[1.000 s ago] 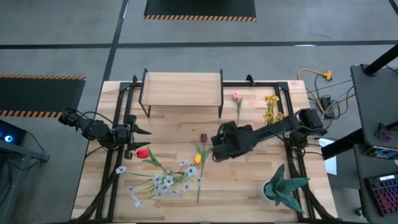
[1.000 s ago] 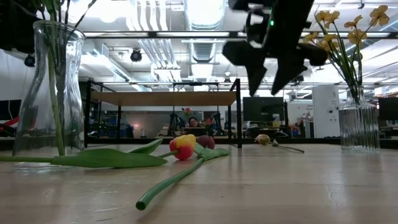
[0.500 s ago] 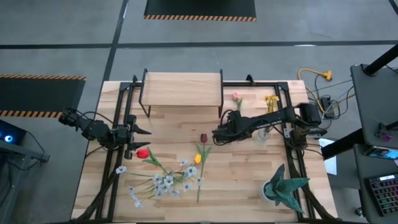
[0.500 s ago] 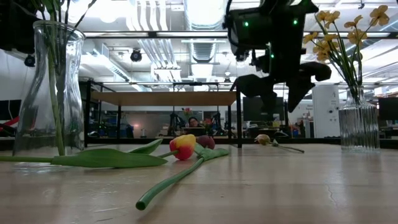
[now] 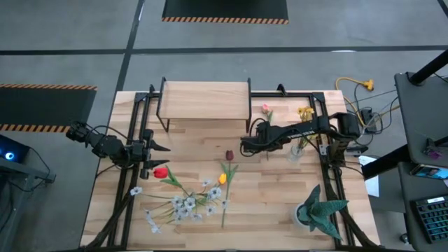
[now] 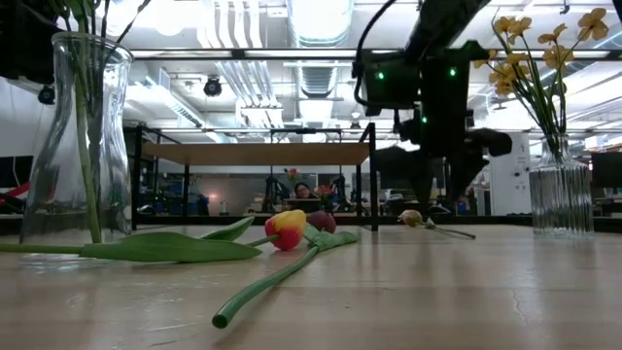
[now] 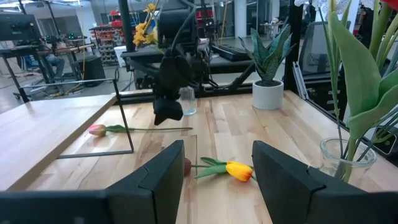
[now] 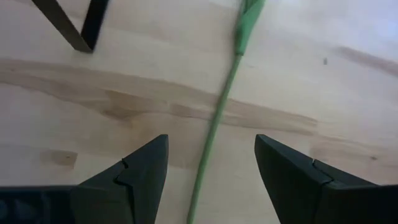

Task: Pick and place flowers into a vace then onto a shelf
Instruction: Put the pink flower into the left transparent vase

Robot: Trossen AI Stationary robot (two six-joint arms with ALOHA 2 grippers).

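A pink tulip [image 5: 266, 109] lies on the table right of the shelf [image 5: 205, 96], its stem [image 8: 214, 143] pointing toward the near edge. My right gripper [image 8: 211, 186] hovers open above that stem, a finger on either side, touching nothing; it is also in the high view [image 5: 253, 145]. My left gripper [image 7: 217, 180] waits open at the table's left [image 5: 150, 155]. Maroon [image 5: 229, 155] and yellow [image 5: 222, 179] tulips lie mid-table. A glass vase [image 6: 78, 146] holds a red tulip and pale blossoms.
A ribbed glass vase [image 6: 561, 194] with the yellow bunch [image 5: 304, 117] stands close to my right arm. A black shelf leg [image 8: 74, 25] is near my right gripper. A potted spiky plant [image 5: 318, 210] sits at the near right corner. Bare wood lies between the tulips and the plant.
My right gripper has swung toward the table's far edge and sunk toward the pink tulip's stem, tipping further downward. Its fingers have stayed open. The flowers have not moved.
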